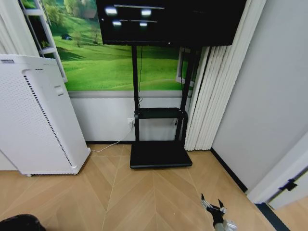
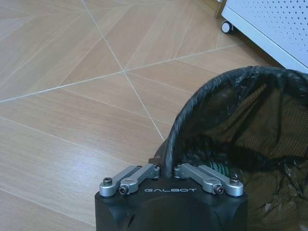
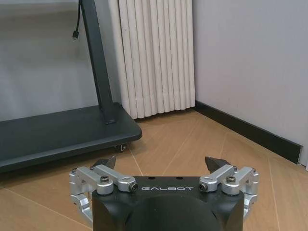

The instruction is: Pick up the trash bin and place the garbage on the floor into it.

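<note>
Left tool (image 2: 166,169) pinching the rim of the trash bin (image 2: 240,144) (black mesh, a greenish item inside), held over the floor (image 2: 72,96) near the white perforated appliance (image 1: 36,115). Centre: black TV stand (image 1: 160,154). Right tool (image 3: 161,166), fingers spread, hovering above the floor.
</note>
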